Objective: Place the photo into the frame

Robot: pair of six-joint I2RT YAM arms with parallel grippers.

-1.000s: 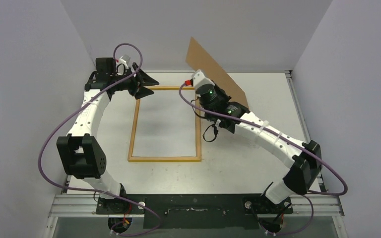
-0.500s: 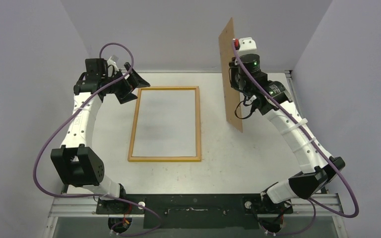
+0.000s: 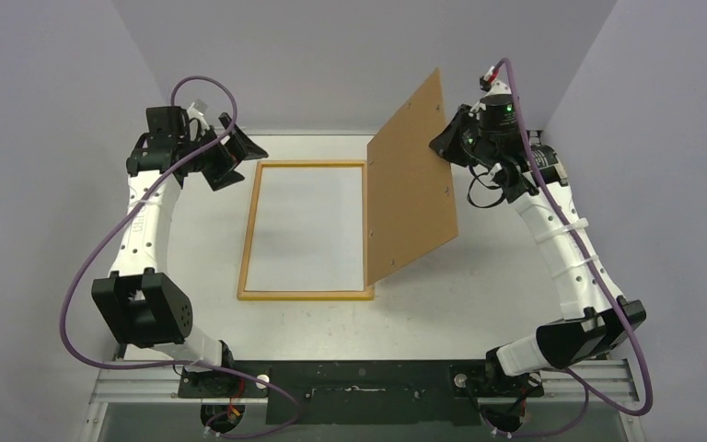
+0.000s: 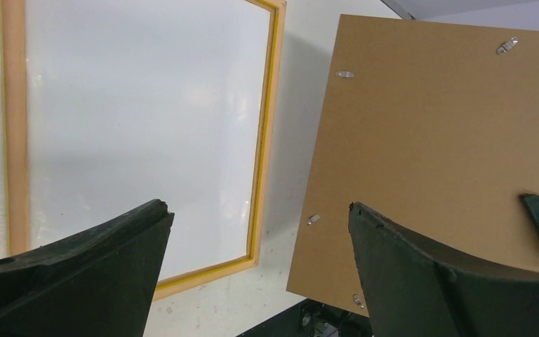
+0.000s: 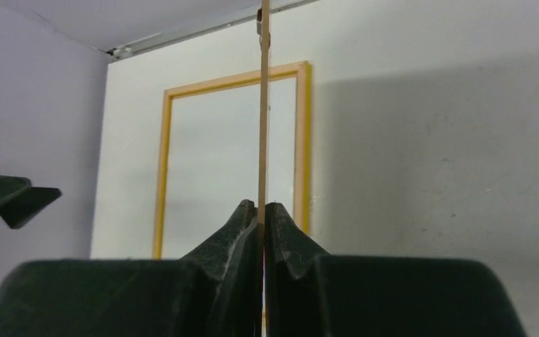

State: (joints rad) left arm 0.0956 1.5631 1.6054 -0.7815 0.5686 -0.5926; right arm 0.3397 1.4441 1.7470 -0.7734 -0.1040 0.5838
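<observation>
On surface [image 3: 479, 295], frame [image 3: 249, 230] flat, back up, long axis near-to-far, white sheet inside, probably photo [image 3: 304, 230] face down. Just off far-left corner, left tool [image 3: 244, 164] spread wide, empty. Farther right, right tool [image 3: 446, 144] pinched on board [image 3: 410, 184], tilted along frame's right rail, nearer for lowering.

Bright, even overhead light throws soft shadows on the table [image 3: 488, 295]; wrist-view foregrounds look slightly soft.

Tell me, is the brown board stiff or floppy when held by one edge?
Probably stiff: the brown board looks flat though the right gripper pinches only one edge. Likely light, since it appears very thin edge-on. It might pivot in so small a grip.
</observation>
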